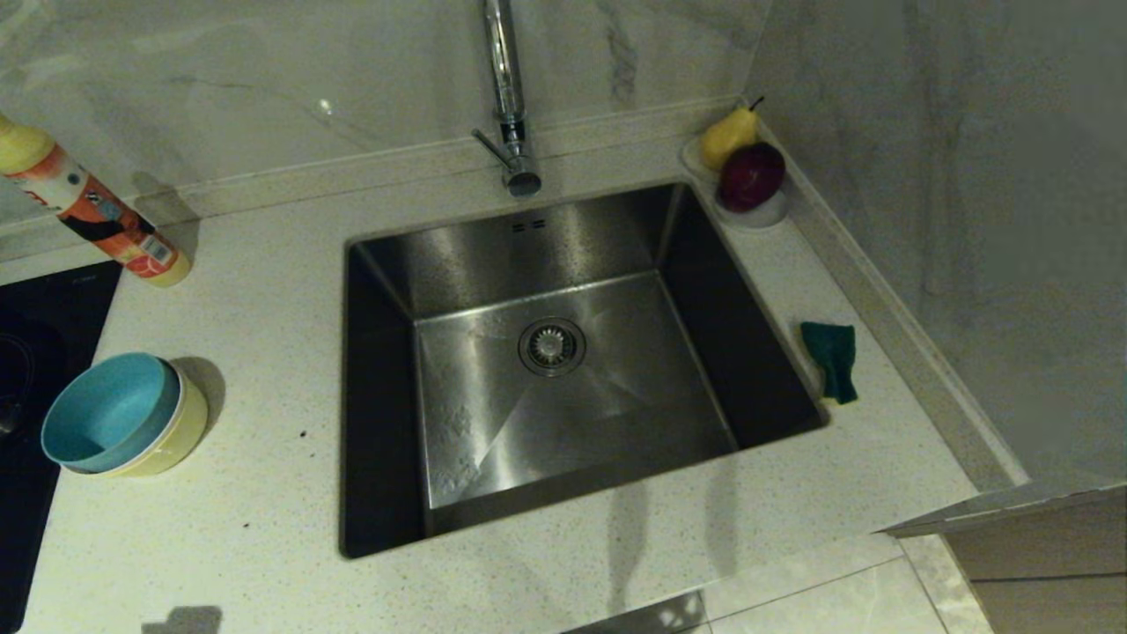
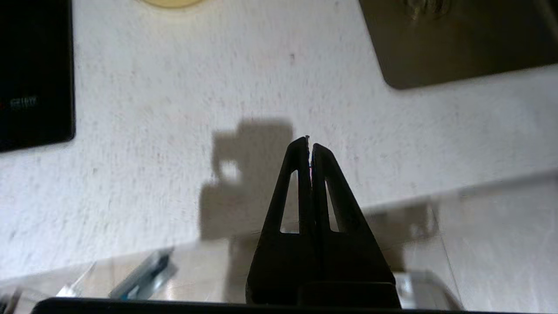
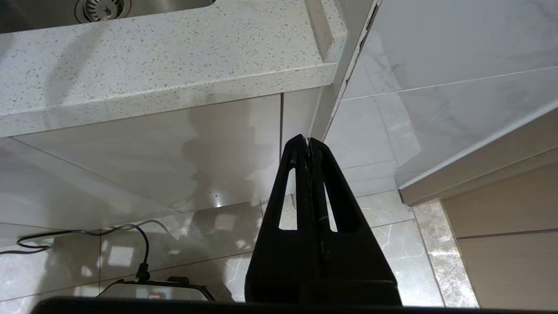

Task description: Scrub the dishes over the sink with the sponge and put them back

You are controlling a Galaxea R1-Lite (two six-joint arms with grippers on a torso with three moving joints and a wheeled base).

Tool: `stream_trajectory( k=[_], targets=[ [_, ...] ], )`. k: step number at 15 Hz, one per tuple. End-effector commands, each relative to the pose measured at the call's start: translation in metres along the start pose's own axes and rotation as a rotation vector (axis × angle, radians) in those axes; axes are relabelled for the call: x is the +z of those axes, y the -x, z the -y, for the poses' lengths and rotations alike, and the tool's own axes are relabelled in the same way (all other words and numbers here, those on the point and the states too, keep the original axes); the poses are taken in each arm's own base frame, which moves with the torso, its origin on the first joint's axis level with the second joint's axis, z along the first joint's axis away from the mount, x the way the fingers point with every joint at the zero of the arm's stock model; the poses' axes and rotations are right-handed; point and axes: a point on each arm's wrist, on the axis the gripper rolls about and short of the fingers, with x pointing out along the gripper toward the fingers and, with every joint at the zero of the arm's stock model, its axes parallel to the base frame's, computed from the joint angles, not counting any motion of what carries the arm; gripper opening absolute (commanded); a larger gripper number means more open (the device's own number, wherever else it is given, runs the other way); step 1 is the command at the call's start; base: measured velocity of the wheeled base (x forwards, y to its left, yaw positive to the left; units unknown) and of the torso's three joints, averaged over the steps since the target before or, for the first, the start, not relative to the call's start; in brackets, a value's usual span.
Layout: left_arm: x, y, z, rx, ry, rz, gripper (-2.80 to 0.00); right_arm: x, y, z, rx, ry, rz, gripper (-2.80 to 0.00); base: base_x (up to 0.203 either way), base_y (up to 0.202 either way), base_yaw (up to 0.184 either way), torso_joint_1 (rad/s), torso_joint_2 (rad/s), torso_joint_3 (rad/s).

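Observation:
The dishes stand nested on the counter left of the sink (image 1: pixel 563 264): a light blue bowl (image 1: pixel 110 409) inside a yellow bowl (image 1: pixel 180 431), upright. The sponge (image 1: pixel 832 359), dark green face up, lies on the counter right of the sink. Neither arm shows in the head view. My left gripper (image 2: pixel 309 141) is shut and empty above the counter's front edge, with the yellow bowl's rim (image 2: pixel 172 2) and the sink corner (image 2: pixel 457 43) farther off. My right gripper (image 3: pixel 308 139) is shut and empty, hanging out past the counter edge in front of the cabinet.
A chrome faucet (image 1: pixel 506 97) rises behind the sink. A white dish (image 1: pixel 764 216) with a pear and a dark red fruit sits at the back right corner. An orange bottle (image 1: pixel 97 207) stands at the back left. A black cooktop (image 1: pixel 35 352) borders the bowls.

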Motion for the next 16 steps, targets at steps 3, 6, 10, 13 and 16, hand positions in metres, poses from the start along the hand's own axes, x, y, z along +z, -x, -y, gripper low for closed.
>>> stream_trajectory(
  k=[3, 6, 10, 13, 16],
  targets=[
    [-0.009, -0.0038, -0.0004, 0.008, -0.011, 0.025, -2.8, 0.0, 0.0001, 0.0, 0.001, 0.0, 0.002, -2.8, 0.0, 0.0, 0.0, 0.0, 0.0, 0.0],
    [-0.009, -0.0038, -0.0004, 0.009, -0.005, 0.025, -2.8, 0.0, 0.0001, 0.0, 0.001, 0.0, 0.002, -2.8, 0.0, 0.0, 0.0, 0.0, 0.0, 0.0],
    [-0.009, -0.0038, -0.0004, 0.009, -0.005, 0.025, -2.8, -0.0001, -0.0001, 0.0, 0.001, 0.0, -0.002, -2.8, 0.0, 0.0, 0.0, 0.0, 0.0, 0.0],
    [-0.009, -0.0038, -0.0004, 0.009, -0.005, 0.025, -2.8, -0.0001, 0.0, 0.0, 0.001, -0.002, -0.001, -2.8, 0.0, 0.0, 0.0, 0.0, 0.0, 0.0],
    [-0.009, -0.0038, -0.0004, 0.009, -0.005, 0.025, -2.8, -0.0001, 0.0, 0.0, 0.001, 0.001, -0.001, -2.8, 0.0, 0.0, 0.0, 0.0, 0.0, 0.0]
  ],
)
